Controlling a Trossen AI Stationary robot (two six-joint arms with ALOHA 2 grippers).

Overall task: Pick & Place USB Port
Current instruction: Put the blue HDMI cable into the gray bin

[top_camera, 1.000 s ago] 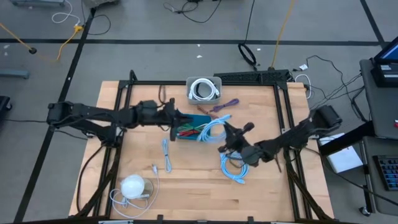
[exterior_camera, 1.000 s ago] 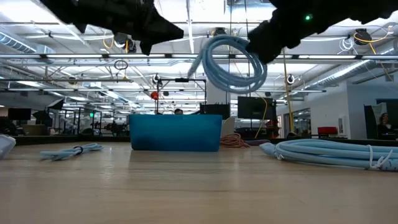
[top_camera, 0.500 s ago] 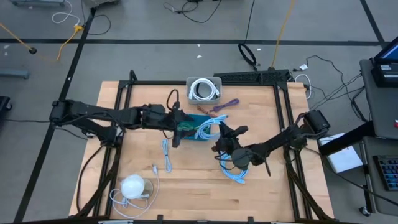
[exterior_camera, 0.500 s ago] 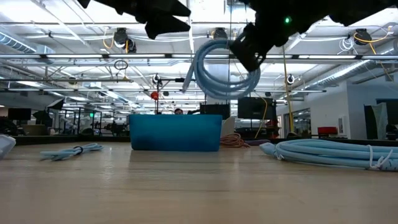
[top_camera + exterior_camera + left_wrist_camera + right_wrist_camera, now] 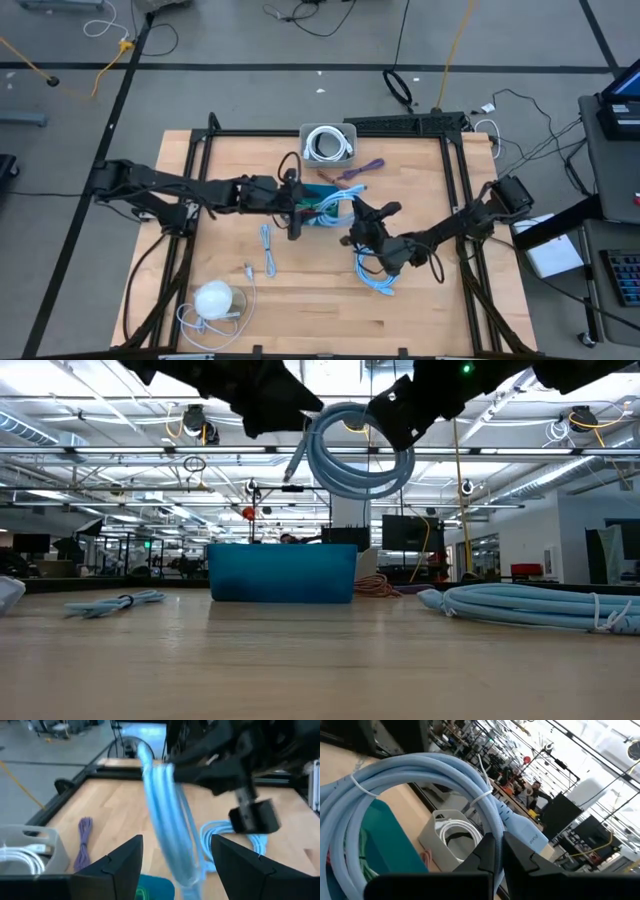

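My right gripper (image 5: 352, 212) holds a coil of pale blue cable (image 5: 350, 450) up in the air — my fingers (image 5: 492, 855) are closed tight on the loops where a white tie binds them. From the low camera the coil hangs well above the desk (image 5: 320, 295), over the blue bin (image 5: 282, 572) that stands in the middle. From above, the coil (image 5: 338, 208) sits over the bin's right end.

My left gripper (image 5: 296, 205) reaches in from the other side, just beside the coil, over the bin (image 5: 305, 215). Its fingers (image 5: 117, 865) stand wide apart, and the cable (image 5: 167, 827) hangs between them without either one touching it. Past it, that wrist camera shows my right arm's dark body close by.

Inside the bin I can make out green and red cables, though not how they lie. Behind the bin stands a grey tray (image 5: 328, 143) with a coiled white cable in it, and a purple cable (image 5: 362, 168) lies on the desk between tray and bin. A second bundle of pale blue cable (image 5: 376, 272) lies on the desk under my right arm. A thinner pale cable (image 5: 267, 248) lies left of the bin's front, and a white round thing (image 5: 214, 298) with its cord rests near the front left corner.
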